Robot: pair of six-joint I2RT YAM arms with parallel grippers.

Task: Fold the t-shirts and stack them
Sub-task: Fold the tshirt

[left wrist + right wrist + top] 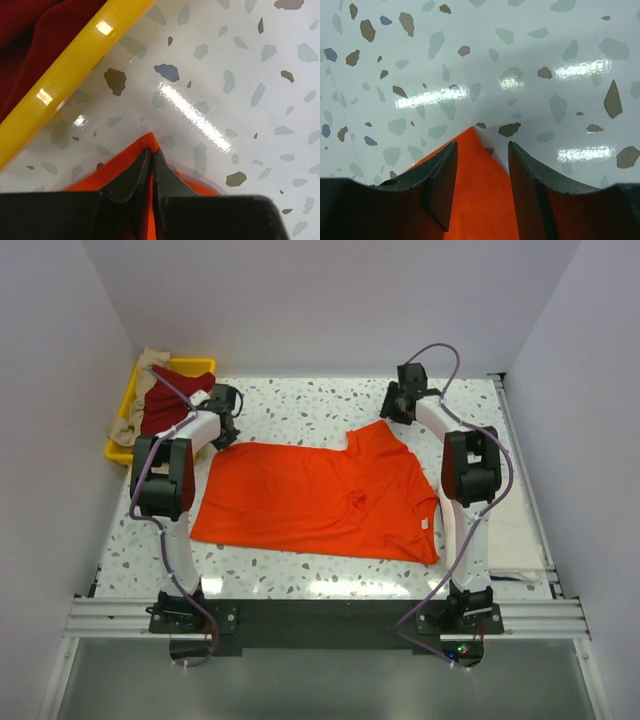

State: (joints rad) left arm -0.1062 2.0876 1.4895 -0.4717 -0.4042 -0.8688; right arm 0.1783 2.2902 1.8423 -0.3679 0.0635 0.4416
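on the bench [300,405], the orange t-shirt [310,500] is clamped by the left claw [151,155]; the right claw [481,147], parted, should be closed before folding.

Glossy white tabletop speckled with grey, brown and blue chips [300,405], boxed in on three sides by plain matte walls of pale lilac-white. Back wall [330,300] behind the tabletop, left wall [50,390] and right wall [595,390] rising at its sides. Silver slotted aluminium rail [320,618] along the tabletop's near edge, with a thinner metal strip [507,410] down its right edge. Dull grey floor [320,685] below the near edge. Bright, even light, with white glare streaks [195,112] stretched across the tabletop, sharpest in both wrist views.
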